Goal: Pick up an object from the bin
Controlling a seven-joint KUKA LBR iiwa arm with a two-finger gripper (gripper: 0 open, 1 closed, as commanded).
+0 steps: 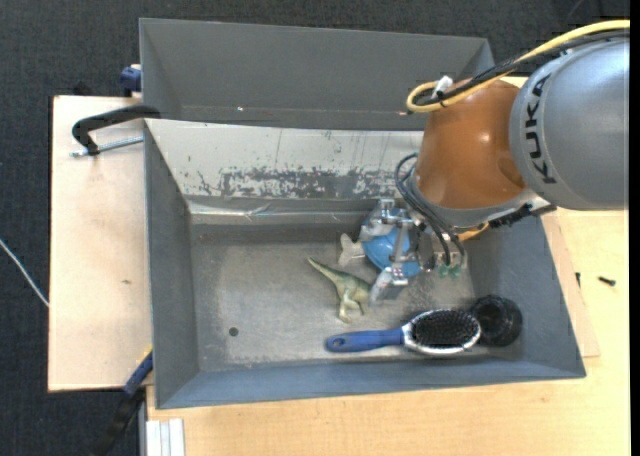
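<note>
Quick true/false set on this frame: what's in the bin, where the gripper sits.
1. The hairbrush lies along the near wall of the bin. True.
2. Its blue handle points to the view's right. False: it points left, and the bristle head is on the right.
3. The gripper is over a blue rounded thing, right of the bin's middle. True.
4. The toy dinosaur lies right of the black round thing. False: it lies to its left, beside the blue rounded thing.

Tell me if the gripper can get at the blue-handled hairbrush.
Probably yes: the hairbrush lies uncovered by the front wall, and the gripper hangs nearby over a blue toy. A black round thing sits beside the brush head.
</note>
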